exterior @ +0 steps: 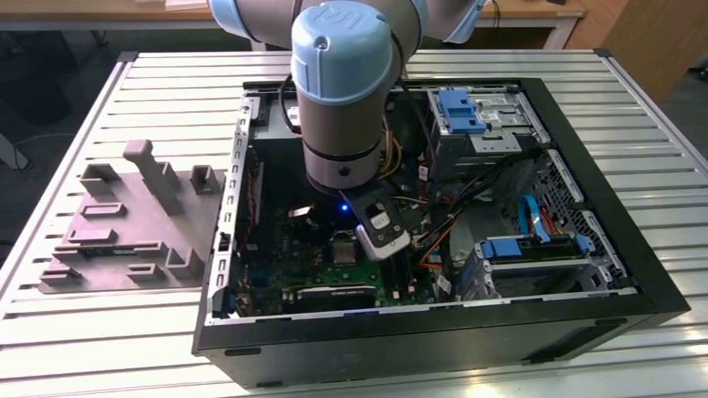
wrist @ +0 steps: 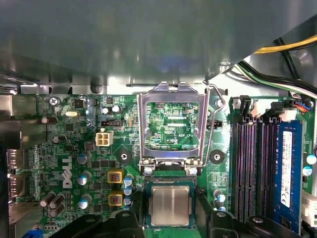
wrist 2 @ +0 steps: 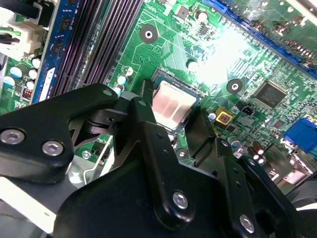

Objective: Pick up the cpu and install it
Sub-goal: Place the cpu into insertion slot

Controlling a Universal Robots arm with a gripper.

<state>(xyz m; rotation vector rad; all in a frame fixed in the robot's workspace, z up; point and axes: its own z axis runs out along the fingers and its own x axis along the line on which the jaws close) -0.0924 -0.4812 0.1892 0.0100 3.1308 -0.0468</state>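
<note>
The cpu (wrist: 170,206) is a small silver-topped square with a dark rim. It lies at the motherboard's socket, just below the raised load plate (wrist: 172,124). My gripper (wrist: 170,220) reaches down into the computer case over it, and a black finger (wrist 2: 143,119) stands at each side of the chip. In the second wrist view the cpu (wrist 2: 171,105) sits level between those fingers. In the exterior view the arm's wrist stands over the board, with the cpu (exterior: 344,251) showing as a grey square under it.
The open computer case (exterior: 619,207) lies on a slatted metal table. Memory slots (wrist: 252,168) and a blue memory stick (wrist: 287,168) run beside the socket. Cables and blue drive bays (exterior: 520,249) fill the case's right in the exterior view. A grey plastic block with posts (exterior: 122,224) sits outside, on that view's left.
</note>
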